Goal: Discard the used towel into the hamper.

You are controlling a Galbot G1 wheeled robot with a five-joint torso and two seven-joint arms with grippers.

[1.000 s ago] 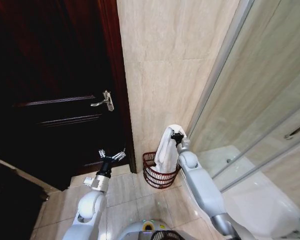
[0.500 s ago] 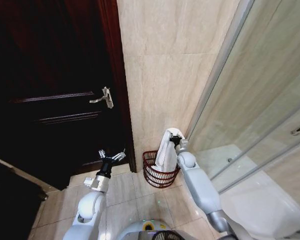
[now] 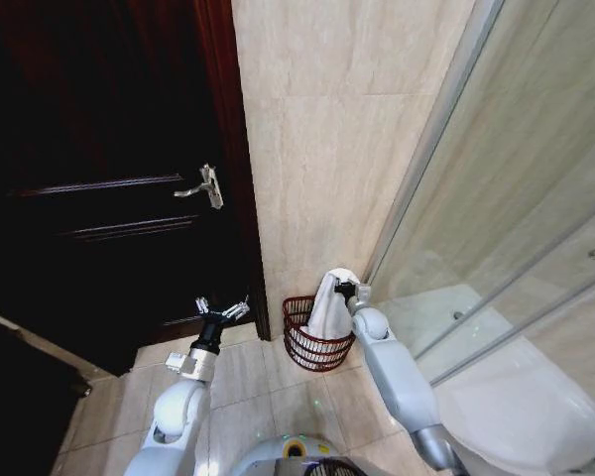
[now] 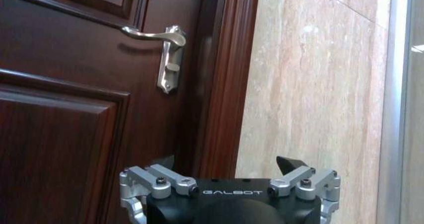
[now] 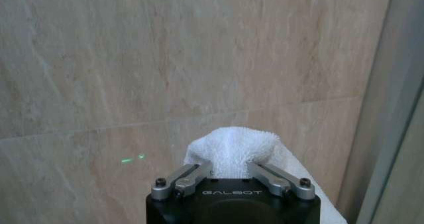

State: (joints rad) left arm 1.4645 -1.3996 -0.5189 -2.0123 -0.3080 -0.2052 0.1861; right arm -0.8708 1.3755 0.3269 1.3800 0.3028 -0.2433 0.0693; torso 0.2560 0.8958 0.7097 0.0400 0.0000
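The hamper point(image 3: 315, 335) stood on the tiled floor point(image 3: 248, 397) in the far corner, hard against the beige tiled wall point(image 3: 327, 149), with the dark door frame point(image 3: 233, 169) just to its left and the metal edge of the glass shower screen point(image 3: 431, 159) just to its right. That left a broad, tall stretch of bare wall above it. The right gripper point(image 3: 344, 290) was above the hamper's right rim, its fingers pinched narrow on the bunched top of the white towel point(image 3: 329, 307); the cloth hung down with its lower end inside the basket. In the right wrist view the towel point(image 5: 235, 149) bulged out between the closed-in fingers point(image 5: 188, 177), with bare wall close ahead.

The left gripper point(image 3: 222, 309) was held up to the left, well apart from the hamper, in front of the dark wooden door point(image 3: 99, 198), its fingers spread wide and holding nothing. The silver door handle point(image 4: 162, 52) stood higher up beyond it. Open floor lay nearer the robot, between the two arms.
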